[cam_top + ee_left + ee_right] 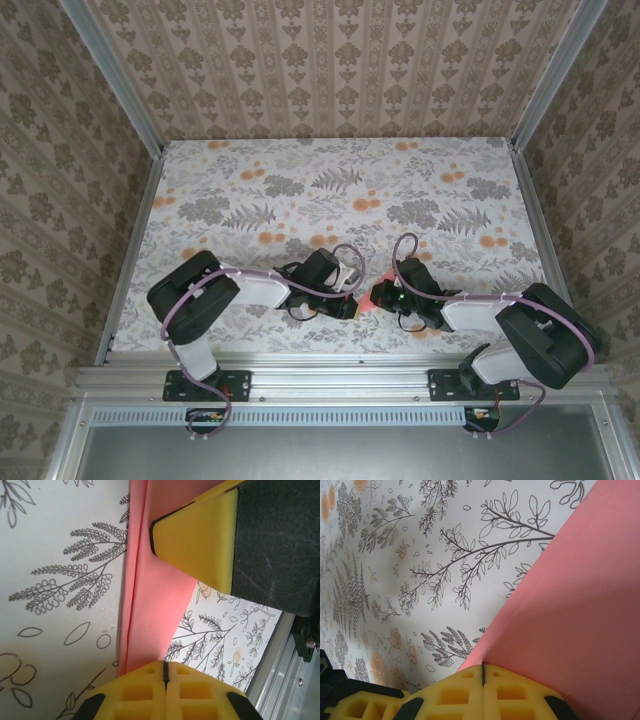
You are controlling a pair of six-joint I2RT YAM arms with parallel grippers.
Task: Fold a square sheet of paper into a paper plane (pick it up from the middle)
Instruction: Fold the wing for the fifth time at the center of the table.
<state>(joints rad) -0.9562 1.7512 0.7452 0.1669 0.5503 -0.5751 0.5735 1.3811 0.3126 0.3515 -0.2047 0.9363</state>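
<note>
My left jaws are pressed together, their tips meeting one end of the pink paper (150, 605). The paper lies folded along a lengthwise crease on the flowered table (300, 190), close to the table's front edge and between my two arms. I cannot tell whether any paper is caught inside the left jaws. My right jaws are pressed together too, with a yellow fingertip (195, 545) down on the paper's surface, just across from the left.
</note>
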